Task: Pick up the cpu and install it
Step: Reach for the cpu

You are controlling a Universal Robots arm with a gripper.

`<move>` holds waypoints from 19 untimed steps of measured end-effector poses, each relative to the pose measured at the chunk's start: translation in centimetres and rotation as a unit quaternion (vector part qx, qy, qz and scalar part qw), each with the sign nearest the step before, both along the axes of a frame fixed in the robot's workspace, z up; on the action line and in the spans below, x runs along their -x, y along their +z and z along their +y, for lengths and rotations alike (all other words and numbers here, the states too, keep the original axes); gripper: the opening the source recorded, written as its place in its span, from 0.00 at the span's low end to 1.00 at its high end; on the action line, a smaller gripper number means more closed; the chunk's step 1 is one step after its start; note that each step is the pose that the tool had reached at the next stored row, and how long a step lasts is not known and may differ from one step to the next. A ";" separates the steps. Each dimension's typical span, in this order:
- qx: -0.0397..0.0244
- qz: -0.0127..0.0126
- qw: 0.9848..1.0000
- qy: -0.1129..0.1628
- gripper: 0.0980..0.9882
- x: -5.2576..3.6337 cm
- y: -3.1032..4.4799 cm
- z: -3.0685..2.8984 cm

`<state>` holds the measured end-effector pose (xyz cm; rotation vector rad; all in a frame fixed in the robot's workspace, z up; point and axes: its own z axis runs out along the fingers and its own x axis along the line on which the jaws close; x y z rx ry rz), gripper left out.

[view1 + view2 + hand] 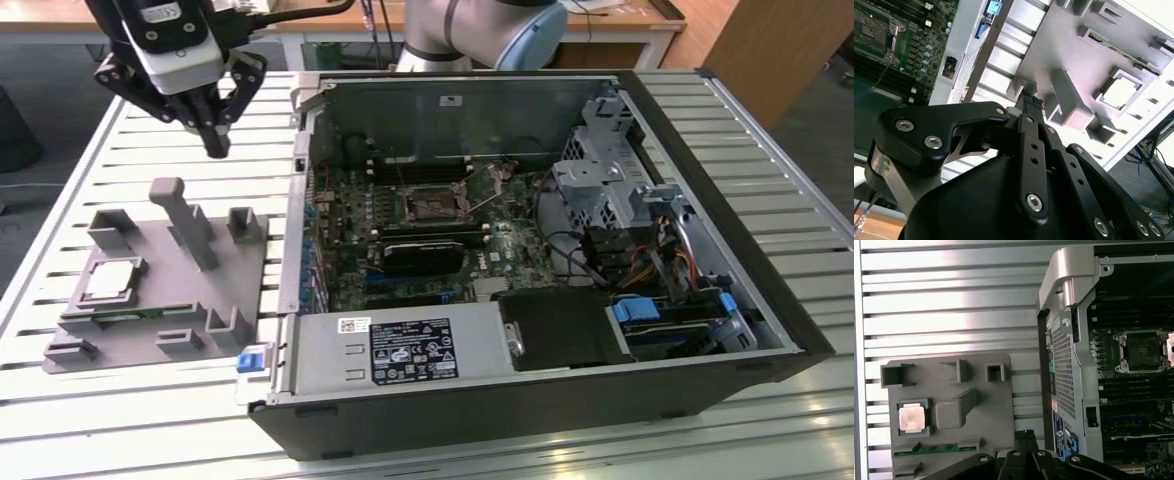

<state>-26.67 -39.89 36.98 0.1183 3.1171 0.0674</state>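
The cpu (112, 280) is a small silver-grey square lying flat in a recess of the grey fixture plate (254, 268), at the exterior view's left, beside the open computer case. Both wrist views also show the cpu (911, 418) (1119, 93) in its pocket. My gripper (214, 146) hangs above the slatted table beyond the fixture's far edge, well apart from the cpu. Its fingers are shut with nothing between them. The fingertips (1030, 100) are pressed together. The open processor socket (434, 205) sits on the motherboard inside the case; the first wrist view shows the socket (1143, 351) too.
A tall grey post (184, 222) and several blocks rise from the fixture. A green memory stick (934, 450) lies in a slot near the cpu. The case wall (296, 200) stands between fixture and motherboard. A power supply (400, 350), drive cage (607, 170) and cables (667, 270) crowd the case.
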 end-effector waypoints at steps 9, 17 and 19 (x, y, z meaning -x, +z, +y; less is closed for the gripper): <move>0.000 0.000 1.000 0.000 0.01 0.47 -0.15 0.00; 0.000 0.000 1.000 0.000 0.01 0.92 -0.28 0.00; 0.000 0.001 1.000 0.000 0.01 1.04 -0.31 0.00</move>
